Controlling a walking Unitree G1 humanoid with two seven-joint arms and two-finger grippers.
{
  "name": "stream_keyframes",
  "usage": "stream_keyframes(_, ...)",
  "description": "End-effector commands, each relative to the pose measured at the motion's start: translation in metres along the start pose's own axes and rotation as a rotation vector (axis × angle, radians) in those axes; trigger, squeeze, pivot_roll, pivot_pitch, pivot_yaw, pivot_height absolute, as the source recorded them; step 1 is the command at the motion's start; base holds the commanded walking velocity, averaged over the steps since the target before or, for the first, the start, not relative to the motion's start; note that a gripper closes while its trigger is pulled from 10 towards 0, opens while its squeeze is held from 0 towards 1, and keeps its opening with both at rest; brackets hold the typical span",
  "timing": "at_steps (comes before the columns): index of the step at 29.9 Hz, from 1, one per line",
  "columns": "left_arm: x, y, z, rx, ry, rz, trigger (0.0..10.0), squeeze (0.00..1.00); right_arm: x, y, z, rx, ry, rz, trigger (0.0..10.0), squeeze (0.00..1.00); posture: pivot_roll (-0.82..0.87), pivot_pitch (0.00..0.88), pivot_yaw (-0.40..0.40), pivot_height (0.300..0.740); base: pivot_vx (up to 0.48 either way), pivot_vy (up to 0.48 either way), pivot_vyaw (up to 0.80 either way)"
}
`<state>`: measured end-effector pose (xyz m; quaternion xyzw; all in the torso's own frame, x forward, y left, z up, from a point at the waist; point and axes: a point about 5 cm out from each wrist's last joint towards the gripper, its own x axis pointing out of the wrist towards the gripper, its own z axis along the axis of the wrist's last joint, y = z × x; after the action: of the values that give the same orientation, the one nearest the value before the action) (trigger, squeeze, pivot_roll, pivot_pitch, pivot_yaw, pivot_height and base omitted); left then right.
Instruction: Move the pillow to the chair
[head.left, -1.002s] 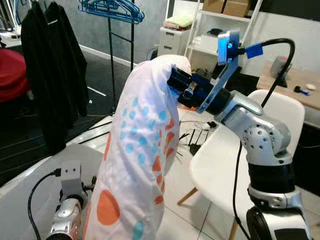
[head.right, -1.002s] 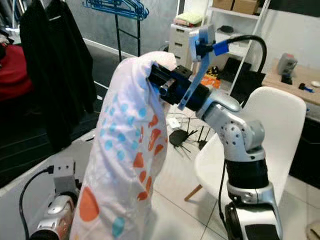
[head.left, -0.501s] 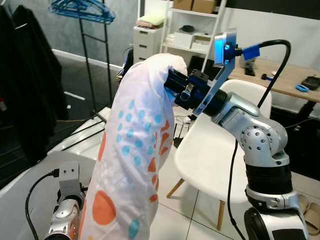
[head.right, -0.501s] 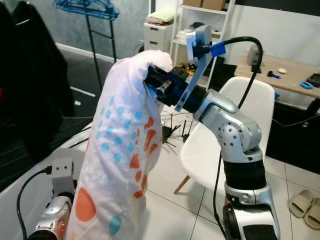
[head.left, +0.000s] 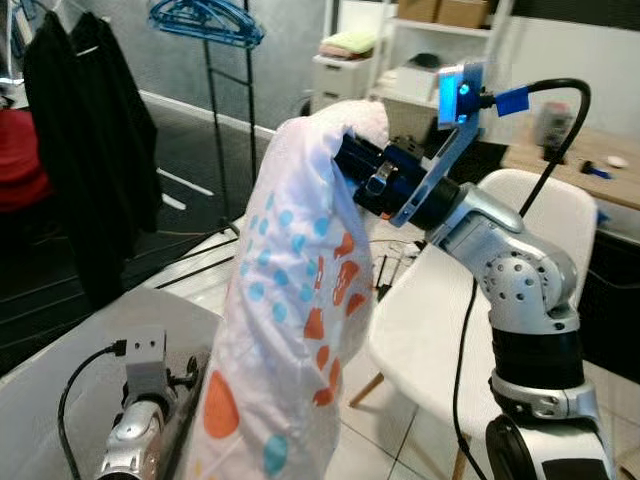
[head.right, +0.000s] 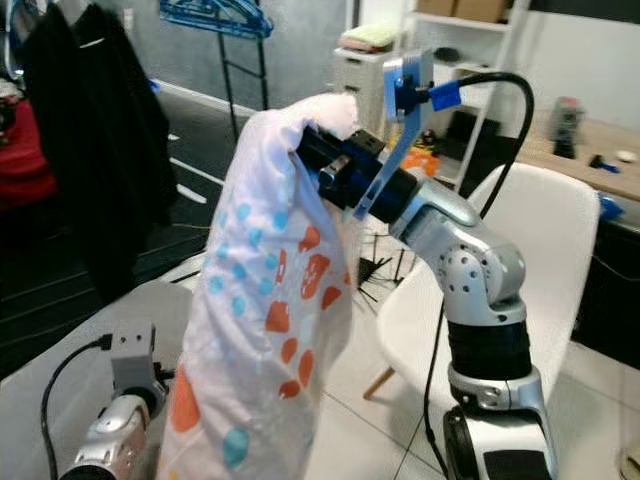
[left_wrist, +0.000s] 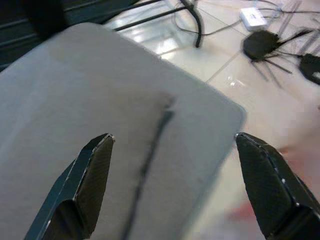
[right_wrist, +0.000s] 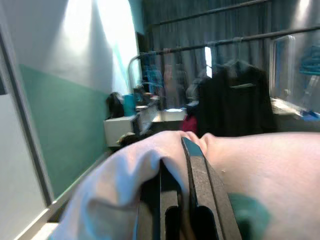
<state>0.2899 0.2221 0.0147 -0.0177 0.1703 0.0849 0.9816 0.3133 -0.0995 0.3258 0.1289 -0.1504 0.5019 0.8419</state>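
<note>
The right gripper (head.left: 352, 165), raised at chest height on its bent silver arm, pinches the top corner of the pillow (head.left: 295, 310), fingers clamped on the fabric. The spotted white pillow hangs straight down from the grip. The white chair (head.left: 440, 310) stands just beyond and below. The left gripper (left_wrist: 172, 175) hovers low, fingers spread, over a grey table (left_wrist: 60, 110).

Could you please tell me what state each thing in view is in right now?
Pillow: lifted, hanging from its top corner.
Right gripper: shut on the pillow.
Left gripper: open, over a grey surface.
White chair: upright, seat bare.
Black coat: hanging on the rack.
</note>
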Motion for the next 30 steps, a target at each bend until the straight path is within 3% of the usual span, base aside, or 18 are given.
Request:
stream_keyframes(1,0.000,0.000,0.001,0.004,0.004,-0.006,10.0,0.00,0.003,0.008,0.016,-0.044,-0.070,0.034,10.0,0.00,-0.17,0.000,-0.057,0.740,0.000,-0.480,0.00)
stream_keyframes(26,0.001,-0.006,0.002,0.002,0.003,-0.023,10.0,0.00,0.002,-0.004,0.004,-0.084,-0.007,-0.056,10.0,0.00,-0.17,0.000,-0.056,0.740,0.000,-0.472,0.00)
stream_keyframes(30,0.001,-0.006,0.002,-0.002,0.002,-0.022,10.0,0.00,0.002,-0.007,0.003,-0.092,0.004,-0.074,10.0,0.00,-0.17,0.000,-0.056,0.740,0.000,-0.291,-0.60)
